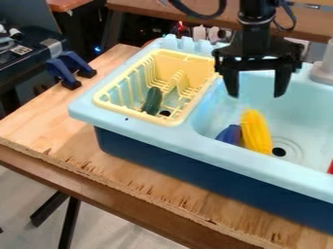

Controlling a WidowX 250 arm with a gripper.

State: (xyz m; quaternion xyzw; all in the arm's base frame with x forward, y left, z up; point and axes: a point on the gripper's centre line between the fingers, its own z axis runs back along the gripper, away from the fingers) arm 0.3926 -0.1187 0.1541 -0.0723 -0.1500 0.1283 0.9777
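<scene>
Claw (256,95) open, fingers spread above the sink (247,163). Nearest below: ridged yellow piece (257,132), lying in the basin toward the camera-side edge, beside the drain (279,151), against a blue piece (230,134). Looks like light toy plastic: probably stiff, not fragile, may roll or slip. Best hold: across its narrow middle, clear of the blue piece.

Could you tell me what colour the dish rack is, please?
The dish rack is pale yellow, clearest in the camera view.
</scene>
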